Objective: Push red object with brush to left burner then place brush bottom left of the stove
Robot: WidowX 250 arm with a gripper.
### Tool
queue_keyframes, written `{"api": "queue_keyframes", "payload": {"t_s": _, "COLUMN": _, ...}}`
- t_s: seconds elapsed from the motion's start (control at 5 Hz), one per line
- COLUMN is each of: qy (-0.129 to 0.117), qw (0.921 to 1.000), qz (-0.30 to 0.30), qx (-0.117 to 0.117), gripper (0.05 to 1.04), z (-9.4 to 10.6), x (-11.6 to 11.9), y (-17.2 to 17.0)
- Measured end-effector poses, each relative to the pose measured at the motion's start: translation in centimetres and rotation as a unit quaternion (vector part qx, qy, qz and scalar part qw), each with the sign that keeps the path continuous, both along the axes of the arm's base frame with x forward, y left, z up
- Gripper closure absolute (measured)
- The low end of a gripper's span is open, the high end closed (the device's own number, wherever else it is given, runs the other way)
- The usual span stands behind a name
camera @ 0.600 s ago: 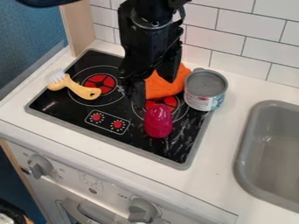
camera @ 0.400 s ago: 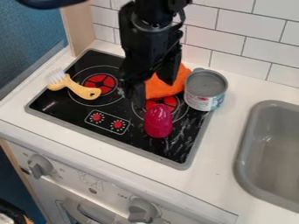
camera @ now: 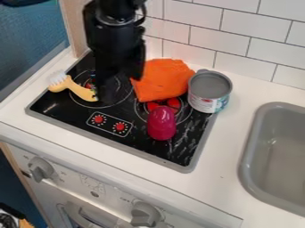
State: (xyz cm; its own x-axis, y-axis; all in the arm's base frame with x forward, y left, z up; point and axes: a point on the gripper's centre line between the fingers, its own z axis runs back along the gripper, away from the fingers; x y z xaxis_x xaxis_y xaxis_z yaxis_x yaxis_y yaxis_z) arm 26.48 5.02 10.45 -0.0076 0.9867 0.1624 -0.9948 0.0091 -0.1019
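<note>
Grey-topped can (camera: 209, 85) right of centre, sink (camera: 280, 156) cut off at right, gripper (camera: 122, 89) upper left, jaws apart, empty, part-hiding burner (camera: 88, 84).

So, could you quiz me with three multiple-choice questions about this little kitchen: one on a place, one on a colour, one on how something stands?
1. Where is the brush?
A) In the sink
B) On top of the can
C) At the left side of the stove

2. What colour is the cloth?
A) Orange
B) Green
C) White

3. How is the can placed?
A) Lying on its side
B) Standing on its end
C) Hanging in the air

1: C, its bristles reach over the stove's left edge.
2: A, its crumpled surface is bright orange.
3: B, its round grey top faces up.
</note>
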Motion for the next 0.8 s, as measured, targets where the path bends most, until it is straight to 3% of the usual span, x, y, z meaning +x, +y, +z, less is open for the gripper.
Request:
{"api": "queue_keyframes", "payload": {"t_s": 0.4, "qy": 0.035, "qw": 0.9963, "qz": 0.074, "qx": 0.025, "gripper": 0.083, "z": -3.8, "x": 1.8, "y": 6.2}}
{"api": "queue_keyframes", "payload": {"t_s": 0.6, "qy": 0.038, "qw": 0.9944, "qz": 0.093, "qx": 0.031, "gripper": 0.083, "z": -5.4, "x": 2.4, "y": 8.4}}
{"api": "queue_keyframes", "payload": {"t_s": 0.8, "qy": 0.037, "qw": 0.9935, "qz": 0.095, "qx": 0.051, "gripper": 0.083, "z": -5.8, "x": 2.5, "y": 9.3}}
